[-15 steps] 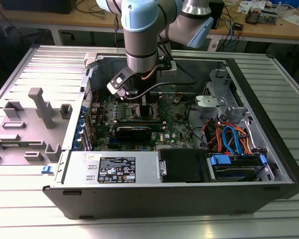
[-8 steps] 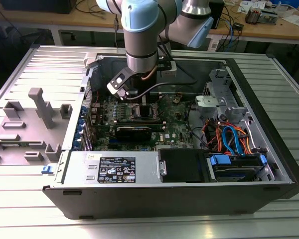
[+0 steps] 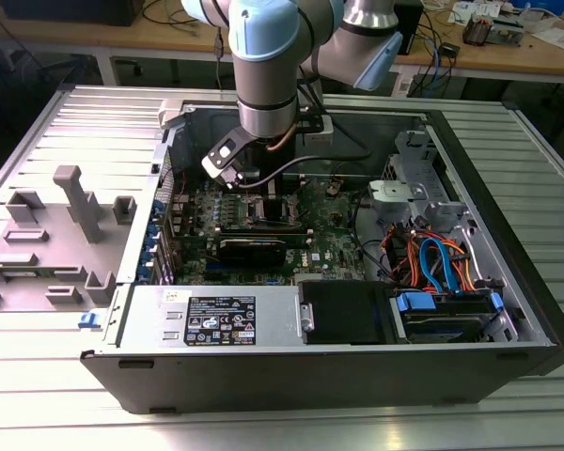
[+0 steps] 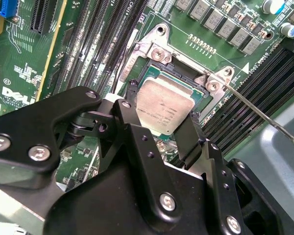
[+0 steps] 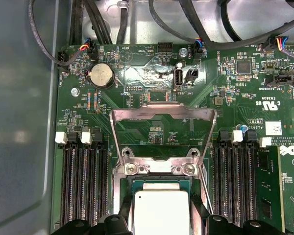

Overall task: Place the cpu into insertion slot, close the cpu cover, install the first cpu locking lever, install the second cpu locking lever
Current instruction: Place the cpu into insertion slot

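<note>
Over the insertion slot (image 4: 182,78), the gripper (image 4: 161,120) clasps the cpu (image 4: 164,104) by two opposite edges, low within the rim, the cpu cover (image 5: 164,113) tilted up beside it

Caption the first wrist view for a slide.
Silver-topped cpu at the insertion slot, cpu cover standing open, memory slots either side.

One cpu (image 4: 164,110), one insertion slot (image 4: 183,81), one cpu cover (image 5: 137,113) (standing raised).

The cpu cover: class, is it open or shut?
Open: the cpu cover stands tilted up from its hinge, leaving the cpu uncovered.
</note>
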Controlling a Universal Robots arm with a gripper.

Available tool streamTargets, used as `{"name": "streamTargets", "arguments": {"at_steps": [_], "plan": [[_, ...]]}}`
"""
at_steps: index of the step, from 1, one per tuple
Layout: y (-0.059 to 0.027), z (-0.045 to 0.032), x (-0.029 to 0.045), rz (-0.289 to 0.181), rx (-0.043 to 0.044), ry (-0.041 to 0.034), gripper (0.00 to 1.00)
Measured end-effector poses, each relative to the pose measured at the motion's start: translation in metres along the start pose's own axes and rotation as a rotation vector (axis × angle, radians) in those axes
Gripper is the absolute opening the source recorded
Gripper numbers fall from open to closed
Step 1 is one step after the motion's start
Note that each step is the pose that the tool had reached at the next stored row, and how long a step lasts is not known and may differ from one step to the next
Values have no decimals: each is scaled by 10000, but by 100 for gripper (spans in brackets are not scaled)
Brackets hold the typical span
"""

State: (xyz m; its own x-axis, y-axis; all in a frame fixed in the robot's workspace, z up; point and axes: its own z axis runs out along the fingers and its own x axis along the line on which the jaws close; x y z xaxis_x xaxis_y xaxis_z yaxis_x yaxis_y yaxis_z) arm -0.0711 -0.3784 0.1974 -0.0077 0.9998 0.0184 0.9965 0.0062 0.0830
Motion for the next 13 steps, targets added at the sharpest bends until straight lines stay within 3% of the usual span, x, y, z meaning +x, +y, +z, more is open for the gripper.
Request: {"name": "streamTargets", "arguments": {"at_steps": [13], "plan": [[0,-8,0,78,1,10,55]]}}
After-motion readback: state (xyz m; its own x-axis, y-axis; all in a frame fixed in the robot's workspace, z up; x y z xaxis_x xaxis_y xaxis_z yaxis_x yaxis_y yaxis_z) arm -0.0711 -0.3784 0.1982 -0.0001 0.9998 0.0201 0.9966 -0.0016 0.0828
